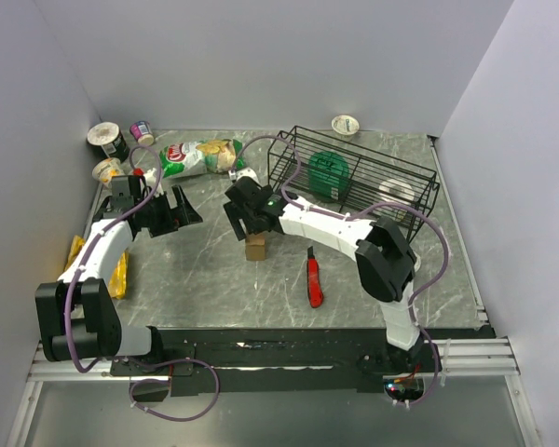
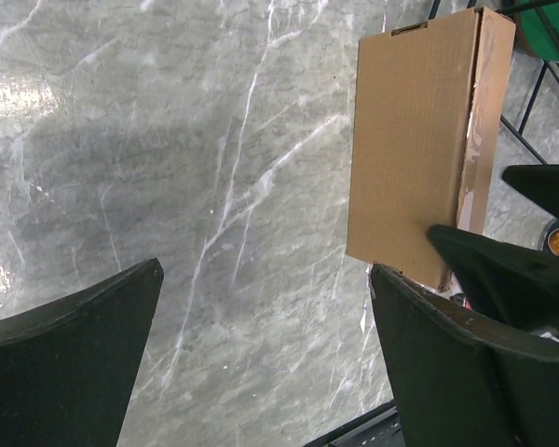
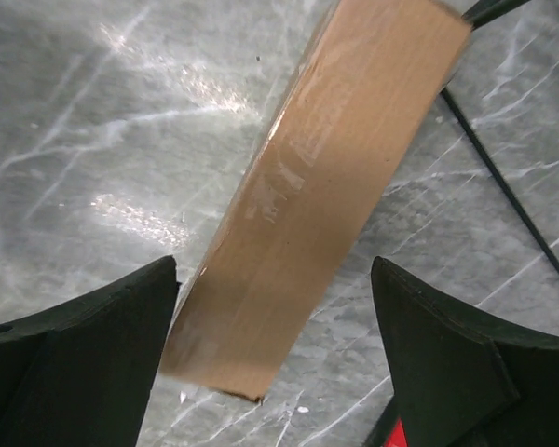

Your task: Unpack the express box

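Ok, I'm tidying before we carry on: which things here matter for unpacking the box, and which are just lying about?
Job: box, right hand straddling it, probably the red cutter.
Lying about: chip bag, basket, cups, yellow packets.

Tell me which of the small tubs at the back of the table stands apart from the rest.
The white tub behind the wire basket. The other three tubs cluster in the far left corner beside the chip bag.

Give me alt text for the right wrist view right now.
The brown express box, shiny tape along its face, lies diagonally between the right gripper's open black fingers, against the grey marble table. A black basket wire crosses the right side.
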